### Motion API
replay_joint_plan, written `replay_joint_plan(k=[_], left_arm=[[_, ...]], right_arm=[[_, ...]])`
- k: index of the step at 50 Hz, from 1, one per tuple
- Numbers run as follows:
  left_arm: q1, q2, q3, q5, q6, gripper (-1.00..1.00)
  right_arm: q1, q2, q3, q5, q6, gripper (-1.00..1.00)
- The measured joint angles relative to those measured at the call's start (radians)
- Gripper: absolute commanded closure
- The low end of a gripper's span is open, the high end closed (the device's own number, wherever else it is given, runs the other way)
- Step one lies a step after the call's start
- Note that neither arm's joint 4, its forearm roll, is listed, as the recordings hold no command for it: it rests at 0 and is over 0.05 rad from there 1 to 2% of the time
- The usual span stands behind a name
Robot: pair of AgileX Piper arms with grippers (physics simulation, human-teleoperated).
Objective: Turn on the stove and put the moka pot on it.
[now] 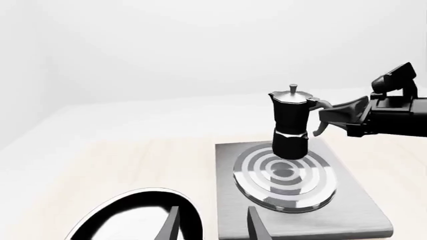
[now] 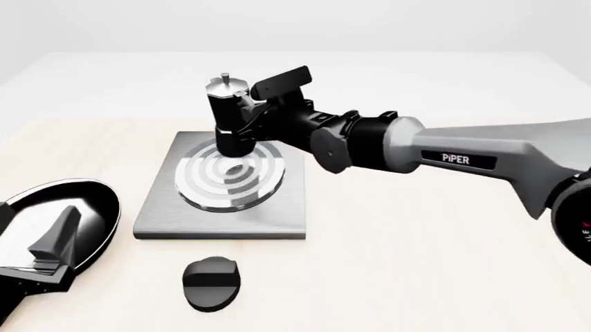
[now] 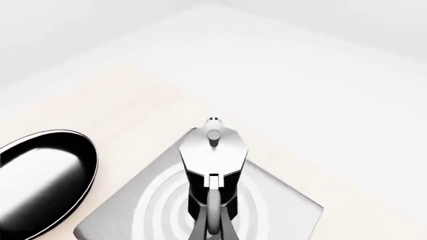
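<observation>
On a pale desk, the right gripper is gripping the moka pot by its handle, holding it over the stove burner; release remains, and the knob's setting is unclear.

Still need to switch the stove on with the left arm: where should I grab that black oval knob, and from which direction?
Come straight down from above with the left claw and close across the raised bar on top of the black oval knob. The knob lies flat and low on the table in front of the stove, so only that ridge offers opposing faces; it runs left-right, so set the fingers front and back of it.
</observation>
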Motion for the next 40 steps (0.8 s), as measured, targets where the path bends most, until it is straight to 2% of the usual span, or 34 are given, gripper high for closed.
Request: replay_joint_plan(k=[15,32,33,40], left_arm=[[-0.006,0.052,0.0,-0.043,-0.006,-1.0],[-0.011,0.067,0.0,-0.055,-0.005,-1.0],[-0.011,0.066,0.0,-0.054,-0.005,-1.0],[-0.011,0.06,0.0,-0.05,-0.006,-1.0]], right_arm=[[0.005,0.061,-0.003,-0.027,0.013,1.0],[0.016,0.064,0.034,-0.064,0.022,1.0],[0.016,0.064,0.036,-0.064,0.022,-1.0],[0.017,0.058,0.05,-0.059,0.03,-1.0]])
